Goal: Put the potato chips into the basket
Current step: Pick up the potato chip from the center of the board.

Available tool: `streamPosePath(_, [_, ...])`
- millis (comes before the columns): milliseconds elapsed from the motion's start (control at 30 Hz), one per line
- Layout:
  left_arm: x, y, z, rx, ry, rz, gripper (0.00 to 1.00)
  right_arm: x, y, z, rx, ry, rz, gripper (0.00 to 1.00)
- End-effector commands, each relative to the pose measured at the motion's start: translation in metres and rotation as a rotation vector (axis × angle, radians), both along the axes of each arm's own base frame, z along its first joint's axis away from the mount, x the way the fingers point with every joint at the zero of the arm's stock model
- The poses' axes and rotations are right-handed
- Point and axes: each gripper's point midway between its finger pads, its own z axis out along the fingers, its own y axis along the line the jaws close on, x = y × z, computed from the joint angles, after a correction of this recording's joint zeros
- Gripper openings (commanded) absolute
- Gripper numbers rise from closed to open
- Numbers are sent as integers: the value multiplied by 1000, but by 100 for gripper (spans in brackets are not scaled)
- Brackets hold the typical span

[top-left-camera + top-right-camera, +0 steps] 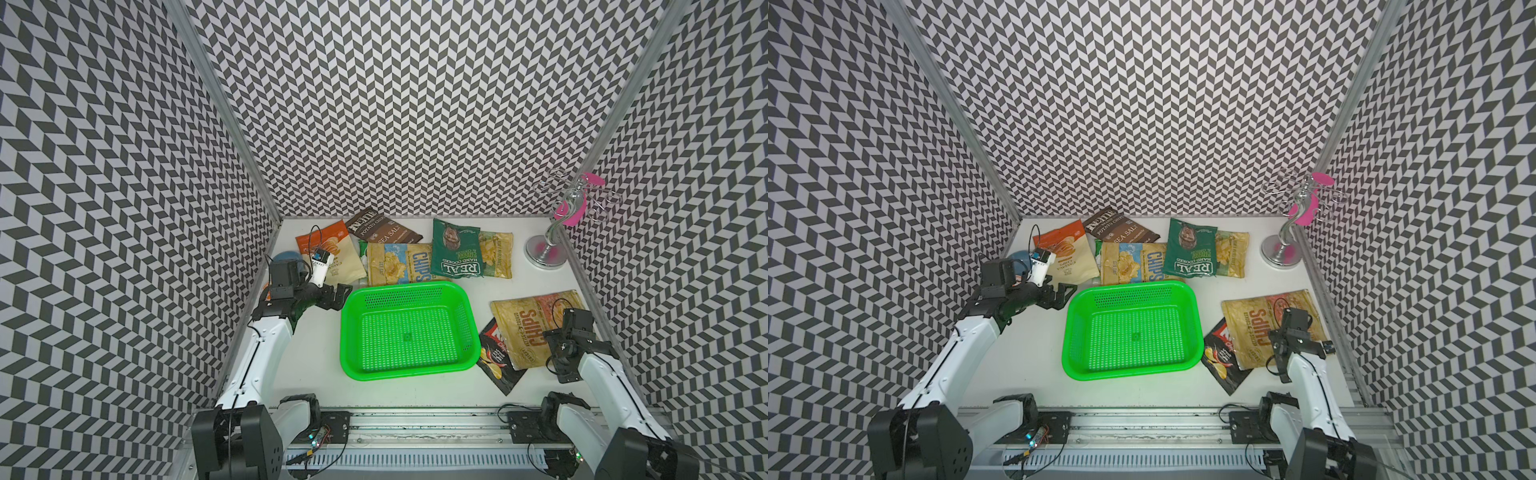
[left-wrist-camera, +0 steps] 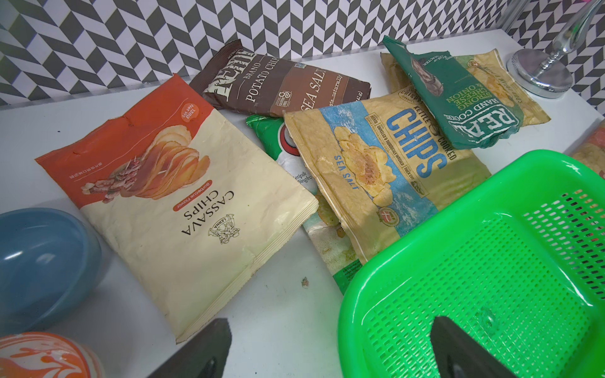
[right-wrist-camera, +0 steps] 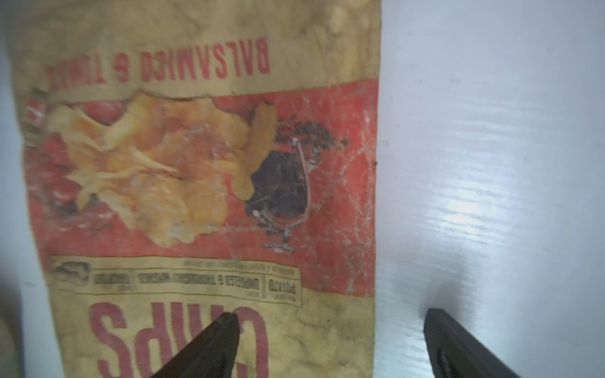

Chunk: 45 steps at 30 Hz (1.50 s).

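In a top view, the left gripper (image 1: 336, 296) hung wide open and empty at centre left, just beside the green basket (image 1: 403, 286), which held no bags. At right, the right gripper (image 3: 330, 327), also wide open, pointed down at the tan red-lettered chips bag (image 1: 525, 328) directly beneath it. One jaw was over the bag and one over bare table (image 3: 491, 163), straddling the bag's long edge; this arm looked the nearer.
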Motion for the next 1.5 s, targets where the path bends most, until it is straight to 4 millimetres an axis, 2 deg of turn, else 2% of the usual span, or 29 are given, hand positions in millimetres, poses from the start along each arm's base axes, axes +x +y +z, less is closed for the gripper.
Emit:
streamPosePath(0, [-1, 0, 1, -10, 2, 0, 99, 4, 9, -19, 67, -16, 5, 90])
streamPosePath(100, [-1, 1, 2, -6, -2, 3, 99, 9, 13, -26, 90, -43, 21, 79])
streamPosePath(200, [-1, 2, 2, -3, -6, 7, 99, 19, 16, -20, 100, -103, 46, 54])
streamPosePath(267, [-1, 2, 3, -3, -8, 7, 99, 27, 17, -12, 93, -158, 67, 39])
streamPosePath(433, [-1, 2, 3, -2, -10, 6, 99, 50, 10, 29, 22, -329, 106, 0])
streamPosePath(567, [-1, 1, 2, -2, -9, 5, 99, 65, 8, 62, -21, -423, 145, 0])
streamPosePath(767, [-1, 1, 2, -2, -12, 5, 99, 90, 17, 109, -31, -540, 271, 0])
streamPosePath(933, [-1, 2, 3, 0, -18, 11, 99, 109, 40, 144, 3, -672, 432, 0])
streamPosePath(1100, [-1, 2, 3, 0, -19, 11, 99, 122, 71, 192, 69, -865, 600, 0])
streamPosePath(1333, [0, 2, 2, -1, -18, 12, 99, 130, 75, 248, 52, -966, 628, 0])
streamPosePath(1467, [1, 4, 2, 0, -17, 20, 99, 136, 83, 264, 121, -1003, 579, 0])
